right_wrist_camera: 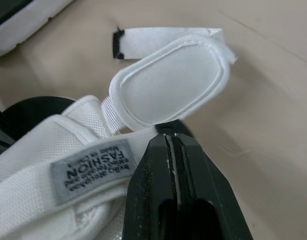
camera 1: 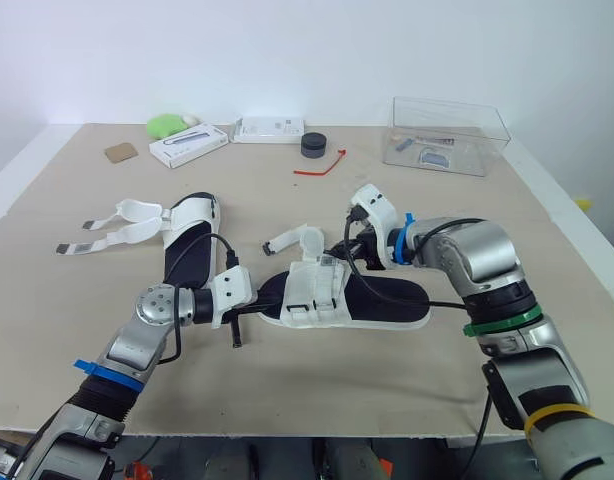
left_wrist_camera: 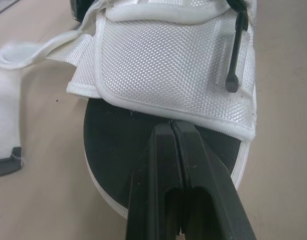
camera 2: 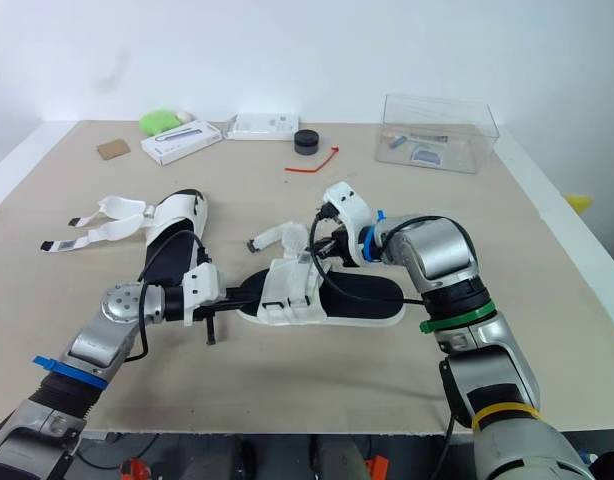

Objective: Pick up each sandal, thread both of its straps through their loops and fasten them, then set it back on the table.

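Now, near sandal (camera 1: 377, 300): mid-table, between your grippers.
Left gripper (left_wrist_camera: 171, 125): jaws closed, tips over the sole (left_wrist_camera: 113, 150), at the white upper's (left_wrist_camera: 168, 65) edge.
Right gripper (right_wrist_camera: 168, 139): jaws closed by the loose strap (right_wrist_camera: 168, 85); grip hidden.
Room: open table (camera 1: 317, 390) toward you.

One sandal (camera 1: 387, 297) lies mid-counter (camera 1: 317, 390); the other sandal (camera 1: 192, 212) lies to its left, slightly farther back. A container (camera 1: 447, 135) stands behind, far right.
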